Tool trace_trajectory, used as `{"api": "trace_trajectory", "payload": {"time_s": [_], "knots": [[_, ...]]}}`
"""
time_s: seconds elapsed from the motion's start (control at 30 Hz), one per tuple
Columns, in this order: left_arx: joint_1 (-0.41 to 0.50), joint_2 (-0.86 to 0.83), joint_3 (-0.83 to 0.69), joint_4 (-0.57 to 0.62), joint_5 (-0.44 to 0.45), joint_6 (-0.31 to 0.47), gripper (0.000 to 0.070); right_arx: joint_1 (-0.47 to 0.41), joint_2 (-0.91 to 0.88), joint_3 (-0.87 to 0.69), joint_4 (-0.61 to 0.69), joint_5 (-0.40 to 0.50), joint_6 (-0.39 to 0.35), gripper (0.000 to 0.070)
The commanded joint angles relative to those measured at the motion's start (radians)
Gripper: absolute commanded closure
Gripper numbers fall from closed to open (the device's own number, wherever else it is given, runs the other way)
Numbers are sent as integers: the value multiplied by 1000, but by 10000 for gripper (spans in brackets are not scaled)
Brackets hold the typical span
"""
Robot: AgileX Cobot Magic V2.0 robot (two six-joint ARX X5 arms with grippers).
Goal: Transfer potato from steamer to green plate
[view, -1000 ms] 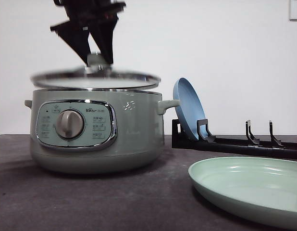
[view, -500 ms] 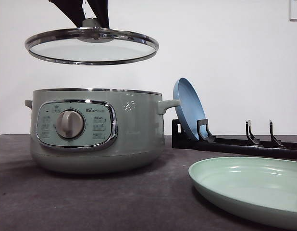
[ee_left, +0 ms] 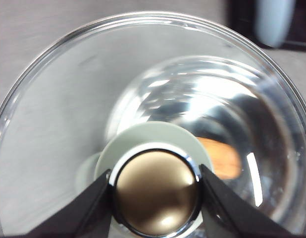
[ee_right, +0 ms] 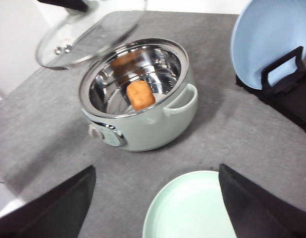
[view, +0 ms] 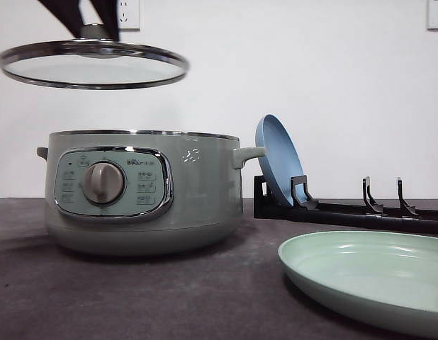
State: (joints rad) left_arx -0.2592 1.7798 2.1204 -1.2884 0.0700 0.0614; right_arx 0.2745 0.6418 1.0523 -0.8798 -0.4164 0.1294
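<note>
We are in the opening step: our left gripper [ee_left: 155,196] is clamped on the knob of the glass lid [view: 92,64], a finger pressed to each side of it, holding the lid in the air above the steamer [view: 142,191] and off toward its outer side. The potato [ee_right: 140,95] lies inside the pot's steel bowl, uncovered from above, and shows as an orange blur through the glass just beyond the left fingers. Our right gripper [ee_right: 155,208] hangs high with its fingers spread wide and nothing between them; the green plate [ee_right: 190,206] sits directly below it and the steamer lies ahead of it. We judge the next move falls to the left arm: carry the lid further left. Then the right arm can reach forward and down into the bowl and close across the potato's narrow width. The steel rim and the near side handle are the edges to clear on the way in and out. The lid's edge overhangs the far side of the rim, so the near side gives the freer entry. The blue plate [ee_right: 272,39] on its rack [ee_right: 286,94] stands well off to the side, away from that path.
</note>
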Motion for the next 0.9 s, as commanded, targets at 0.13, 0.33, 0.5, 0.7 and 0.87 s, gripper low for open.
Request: {"api": "trace_trajectory", "payload": {"time_s": [0.13, 0.33, 0.5, 0.7, 0.87], "knots": [[99, -15, 47, 19, 0, 2, 685, 3, 3, 16, -17, 33, -18, 201], [191, -15, 47, 16, 0, 2, 685, 3, 4, 16, -18, 33, -40, 201], [244, -15, 47, 8, 0, 2, 685, 3, 4, 16, -18, 32, -40, 201], [277, -15, 47, 2, 0, 2, 685, 6, 39, 16, -25, 20, -27, 233], [286, -15, 46, 2, 0, 2, 684, 52, 176, 40, -25, -17, -33, 233]]}}
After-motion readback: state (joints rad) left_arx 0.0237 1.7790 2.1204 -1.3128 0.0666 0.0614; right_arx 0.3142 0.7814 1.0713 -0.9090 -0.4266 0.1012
